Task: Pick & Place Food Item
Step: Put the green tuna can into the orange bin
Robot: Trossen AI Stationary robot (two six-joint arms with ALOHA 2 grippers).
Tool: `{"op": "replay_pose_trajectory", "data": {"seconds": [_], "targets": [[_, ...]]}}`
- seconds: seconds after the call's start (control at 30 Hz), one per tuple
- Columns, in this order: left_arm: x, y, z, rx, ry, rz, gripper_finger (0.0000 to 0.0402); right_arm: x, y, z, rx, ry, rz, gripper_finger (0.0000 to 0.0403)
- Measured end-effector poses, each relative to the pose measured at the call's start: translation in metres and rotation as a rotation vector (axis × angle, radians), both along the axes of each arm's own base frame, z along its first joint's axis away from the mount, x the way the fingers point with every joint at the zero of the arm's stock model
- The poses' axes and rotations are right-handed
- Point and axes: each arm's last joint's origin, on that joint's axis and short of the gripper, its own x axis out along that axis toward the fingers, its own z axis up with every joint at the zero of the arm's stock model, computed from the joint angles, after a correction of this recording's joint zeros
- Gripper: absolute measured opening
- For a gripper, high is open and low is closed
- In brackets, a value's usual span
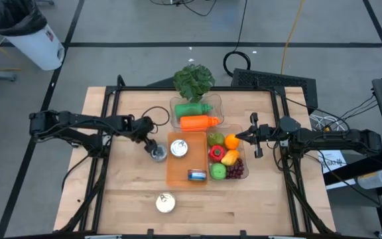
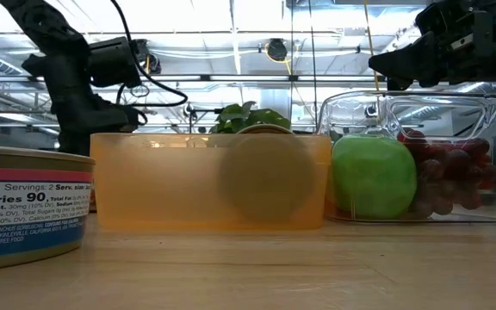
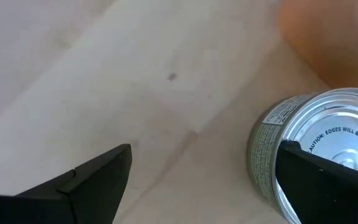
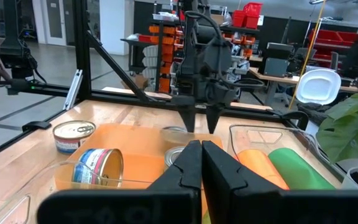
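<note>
The left gripper [image 1: 152, 147] hovers with its fingers spread wide above an upright tin can [image 1: 158, 154] just beside the orange tray [image 1: 178, 174]; the can sits off-centre, under one finger [image 3: 328, 180], probably not yet bracketed; the right gripper [image 1: 254, 137], fingers pressed together, waits over the clear fruit container [image 1: 241, 174]

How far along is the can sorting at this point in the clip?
Done: two cans already sit in the orange bin. In hand: the open left end effector is over a third can beside the bin, not gripping it yet. Left: that can and another can near the table's front edge. The right end effector waits shut by the fruit container.
</note>
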Motion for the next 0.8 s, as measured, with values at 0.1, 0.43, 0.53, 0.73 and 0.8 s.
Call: {"op": "replay_pose_trajectory", "data": {"seconds": [0.1,0.43,0.53,0.73,0.8], "targets": [[-0.002,0.002,0.0,0.021,0.02,0.054,0.039,0.0,0.0,0.0,0.0,0.0,0.0,0.0],[-0.017,0.003,-0.008,0.114,0.208,0.129,0.039,0.0,0.0,0.0,0.0,0.0,0.0,0.0],[-0.016,0.002,-0.007,0.141,0.196,0.113,0.039,0.0,0.0,0.0,0.0,0.0,0.001,0.0],[-0.012,0.006,0.002,0.252,0.151,0.105,0.039,0.0,0.0,0.0,0.0,0.0,0.001,0.0],[-0.006,0.006,0.008,0.288,0.084,0.056,0.039,0.0,0.0,0.0,0.0,0.0,0.001,0.0]]}}
